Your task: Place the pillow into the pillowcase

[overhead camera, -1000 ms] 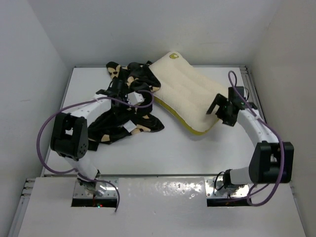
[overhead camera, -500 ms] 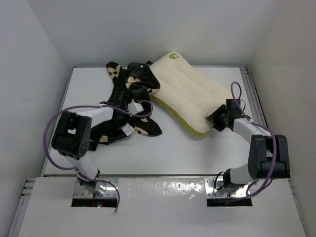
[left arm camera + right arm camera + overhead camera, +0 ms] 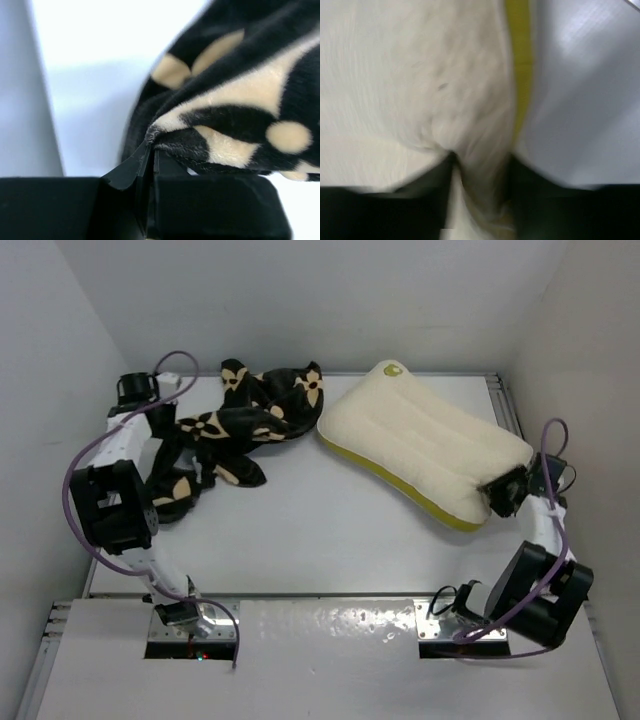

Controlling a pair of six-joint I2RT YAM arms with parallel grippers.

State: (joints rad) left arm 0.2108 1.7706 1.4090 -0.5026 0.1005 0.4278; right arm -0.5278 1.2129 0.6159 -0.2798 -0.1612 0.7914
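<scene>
The pillow (image 3: pixel 430 452), cream with a yellow edge, lies slanted on the right half of the table. My right gripper (image 3: pixel 500 492) is shut on its near right corner. In the right wrist view a fold of the pillow (image 3: pixel 420 75) is pinched between the black fingers (image 3: pixel 440 187), beside the yellow piping (image 3: pixel 520 60); that view is blurred. The black pillowcase (image 3: pixel 232 428) with tan flowers lies bunched at the far left. My left gripper (image 3: pixel 168 432) is shut on its left edge. In the left wrist view the jaws (image 3: pixel 150 150) meet on the hem of the pillowcase (image 3: pixel 240 100).
The white table (image 3: pixel 320 530) is boxed in by white walls on the left, back and right. A metal rail (image 3: pixel 508 405) runs along its right edge, close to the pillow. The left arm's elbow (image 3: pixel 108 510) sits near the left wall.
Both grippers have closed, the left on the pillowcase and the right on the pillow. The pillowcase has been pulled to the far left. The pillow has been dragged right, so the two now lie apart.
</scene>
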